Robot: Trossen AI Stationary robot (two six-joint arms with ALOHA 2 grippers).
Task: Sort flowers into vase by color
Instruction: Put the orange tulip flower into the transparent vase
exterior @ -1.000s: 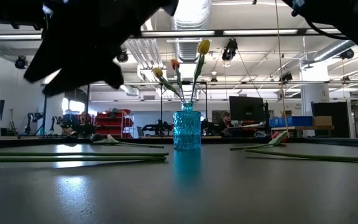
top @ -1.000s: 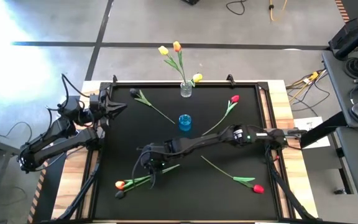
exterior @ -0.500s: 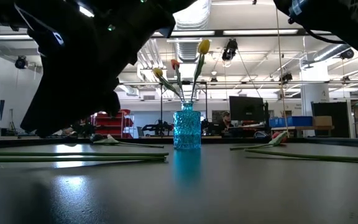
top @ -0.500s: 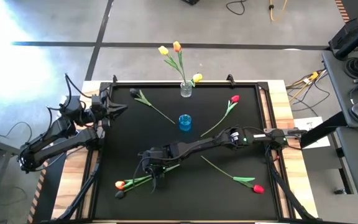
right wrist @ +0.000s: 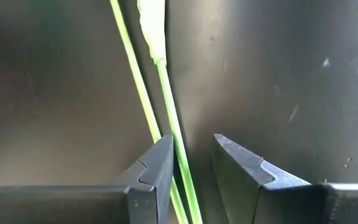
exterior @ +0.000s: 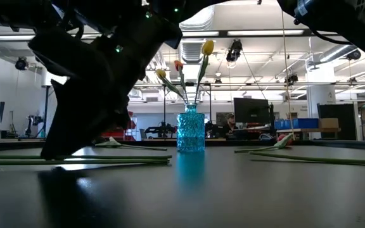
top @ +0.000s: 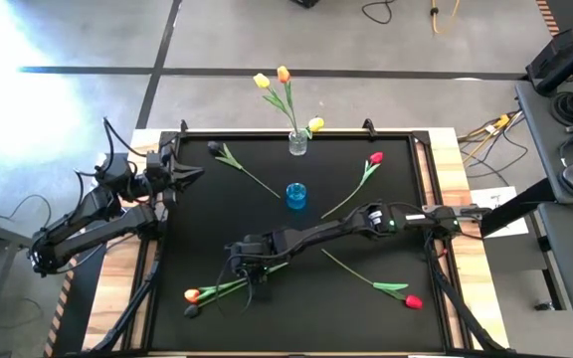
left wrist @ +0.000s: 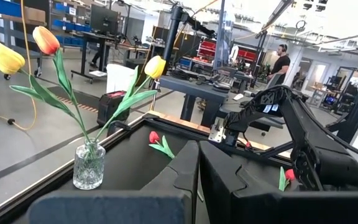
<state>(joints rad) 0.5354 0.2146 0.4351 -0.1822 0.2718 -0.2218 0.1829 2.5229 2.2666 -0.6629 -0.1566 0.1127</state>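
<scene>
Two tulips lie side by side near the table's near-left corner, one with an orange head, their green stems flat on the black mat. My right gripper is low over these stems and open; in its wrist view one stem runs between the fingers and the other stem passes just outside. A clear vase at the far edge holds yellow and orange tulips. A blue vase stands mid-table. My left gripper waits, shut, at the left edge. My right gripper comes at the stems from above, pointing down, fingers across them. One stem lies between the open fingers, close against the inner side of one finger. Whether it touches the stem I cannot tell. The stem lies flat on the mat.
Two red tulips lie on the right half, and a dark-headed flower lies far-left. The mat's raised frame bounds the work area. The blue vase stands behind the stems in the low view.
My right gripper has moved down, onto the two stems at the near-left. The flowers have stayed where they were.
</scene>
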